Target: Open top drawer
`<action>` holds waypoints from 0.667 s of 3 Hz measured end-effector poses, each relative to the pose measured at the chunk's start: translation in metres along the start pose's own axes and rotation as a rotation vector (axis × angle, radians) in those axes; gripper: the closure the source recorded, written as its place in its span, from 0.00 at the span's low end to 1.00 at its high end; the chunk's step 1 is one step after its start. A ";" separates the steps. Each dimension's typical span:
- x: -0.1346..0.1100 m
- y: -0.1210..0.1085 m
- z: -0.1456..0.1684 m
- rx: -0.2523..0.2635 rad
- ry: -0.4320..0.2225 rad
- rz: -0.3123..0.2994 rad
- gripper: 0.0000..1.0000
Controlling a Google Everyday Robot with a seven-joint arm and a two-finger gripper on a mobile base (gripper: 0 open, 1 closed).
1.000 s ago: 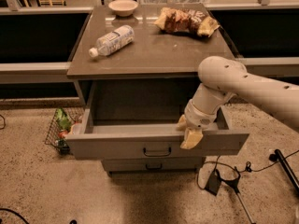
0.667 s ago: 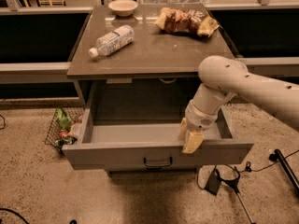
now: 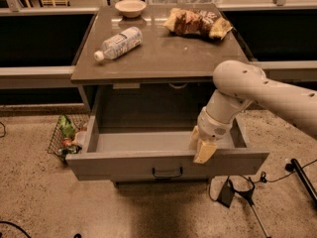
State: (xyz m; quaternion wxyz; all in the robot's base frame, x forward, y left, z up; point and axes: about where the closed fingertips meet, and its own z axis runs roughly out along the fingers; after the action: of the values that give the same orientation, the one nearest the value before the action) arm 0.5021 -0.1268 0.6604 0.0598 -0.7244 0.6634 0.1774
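Sitting at lower right, your gripper (image 3: 204,151) overlaps the open drawer's (image 3: 124,165) front rim; grip unclear, bottle (image 3: 119,42) label unreadable.

The gripper (image 3: 204,150) is resting on the top drawer's (image 3: 114,163) front wall. To its left the drawer's inside is lying open for passing. Behind and above, the tabletop (image 3: 163,58) is overhanging.

A plastic bottle (image 3: 119,42) is being shown lying on its side on a brown tabletop (image 3: 163,58), a bowl (image 3: 131,7) behind it, snack bags (image 3: 196,22) well apart. A wire basket (image 3: 64,135) is being shown on the floor.
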 end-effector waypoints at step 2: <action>0.000 0.000 0.000 0.000 0.000 0.000 0.28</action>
State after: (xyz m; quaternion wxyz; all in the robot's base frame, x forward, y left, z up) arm 0.5021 -0.1268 0.6604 0.0598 -0.7245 0.6634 0.1774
